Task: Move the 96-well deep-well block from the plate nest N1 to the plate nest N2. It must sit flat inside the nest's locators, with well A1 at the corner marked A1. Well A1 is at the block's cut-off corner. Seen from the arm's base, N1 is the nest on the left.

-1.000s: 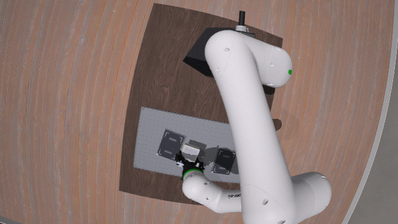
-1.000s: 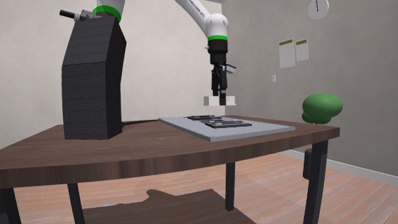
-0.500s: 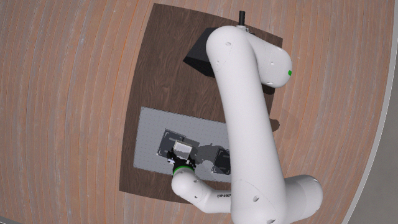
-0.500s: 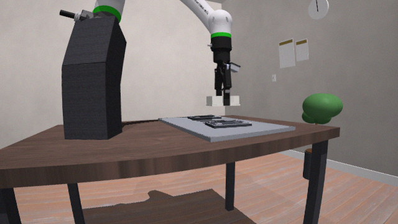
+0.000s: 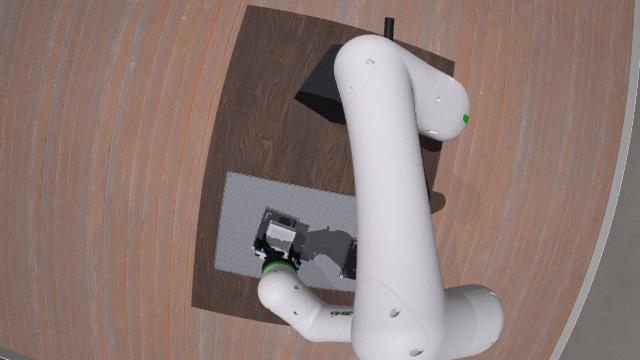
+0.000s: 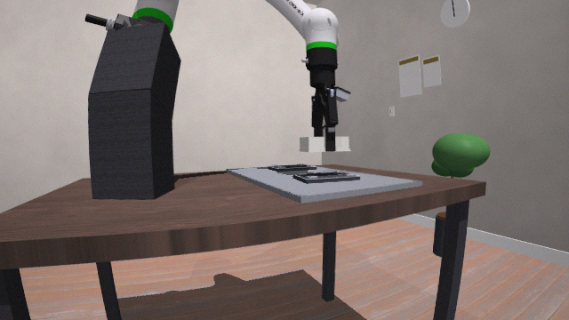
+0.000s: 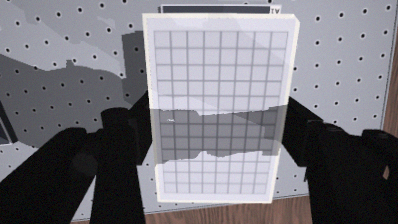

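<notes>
I have the tool (image 6: 325,144) clenched on the block (image 6: 311,144), one finger on each long side, about midway along. The block hangs level between the fingers, directly below the tool and well above the surface (image 6: 200,213). In the wrist view it fills the middle, its well grid facing the camera. I cannot make out the cut-off corner from here.

I judge the block to be rigid moulded plastic, light for its bulk, with smooth walls that could slip in a loose pinch. The long sides at mid-length look like the right hold: it balances there and should not tip.

Straight beneath the block lies a nest (image 5: 287,219); only its far edge shows past the block in the wrist view. The other nest (image 5: 349,260) sits off to one side, partly hidden by the arm from above.
</notes>
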